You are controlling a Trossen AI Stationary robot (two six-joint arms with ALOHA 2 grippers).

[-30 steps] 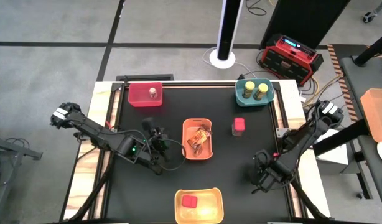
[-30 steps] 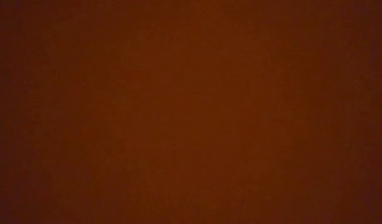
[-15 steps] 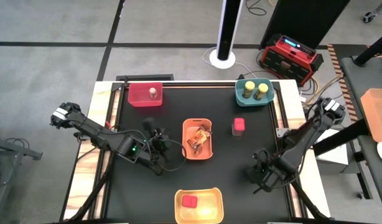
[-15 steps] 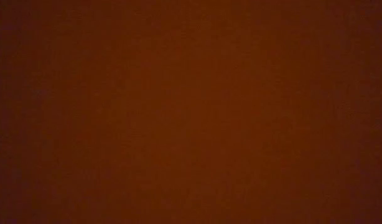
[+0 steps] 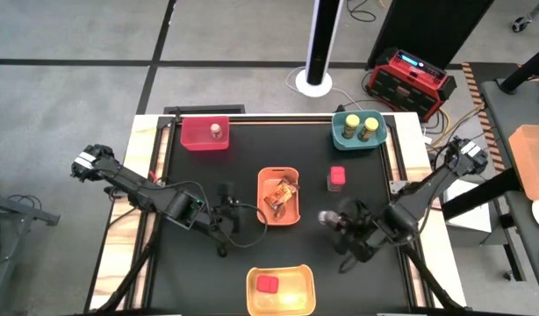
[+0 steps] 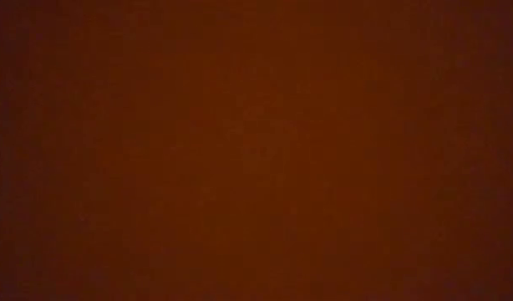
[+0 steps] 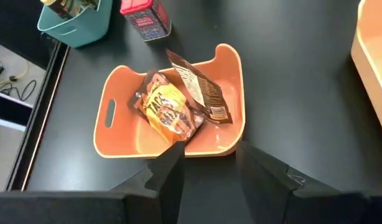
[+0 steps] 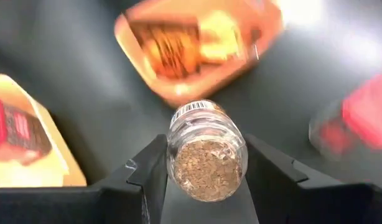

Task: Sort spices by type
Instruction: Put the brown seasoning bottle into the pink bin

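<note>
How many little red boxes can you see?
2. One small red cube box sits inside the yellow plastic bin at the table's near edge. The other red cube box stands on the black table, right of the orange bin.

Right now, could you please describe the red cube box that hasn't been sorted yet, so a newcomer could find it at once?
Start at the orange bin in the middle of the black table. Just to its right, nearer the teal bin, stands the red cube box, alone on the bare tabletop. Its twin lies inside the yellow bin; this one is in no bin.
</note>
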